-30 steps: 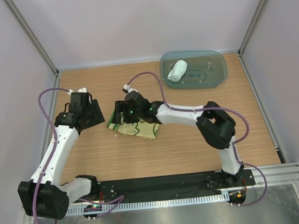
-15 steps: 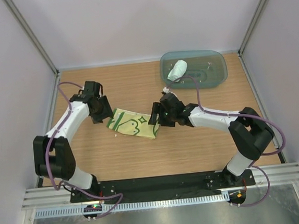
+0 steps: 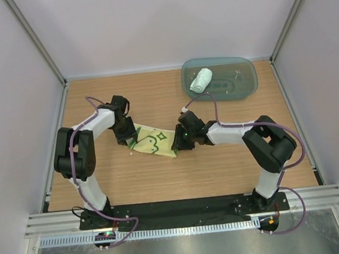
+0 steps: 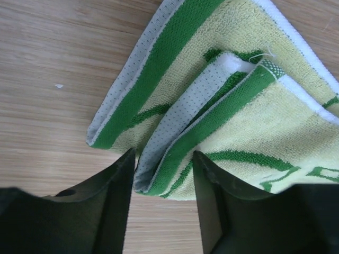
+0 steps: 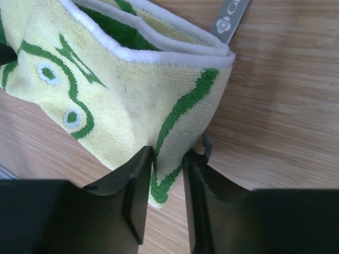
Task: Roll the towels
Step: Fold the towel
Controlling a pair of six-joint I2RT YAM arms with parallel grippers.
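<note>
The pale yellow towel [image 3: 153, 142] with green drawings lies folded on the wooden table, left of centre. My left gripper [image 3: 129, 136] is at its left end. In the left wrist view the left gripper [image 4: 162, 159] is open, with the loose green-edged layers of the towel [image 4: 238, 121] between its fingers. My right gripper [image 3: 178, 140] is at the towel's right end. In the right wrist view the right gripper [image 5: 167, 153] is closing on a corner of the towel [image 5: 127, 90]. The plain mint-white towel [image 3: 200, 80] lies rolled in the teal tray [image 3: 244, 68].
The teal tray stands at the back right of the table. A grey label [image 5: 230, 18] hangs from the yellow towel's far edge. Pale walls and metal posts [image 3: 38, 46] enclose the table on three sides.
Both arms have come down to the yellow towel's two ends. The right jaws have narrowed onto its right corner. The left jaws now straddle its left corner.
</note>
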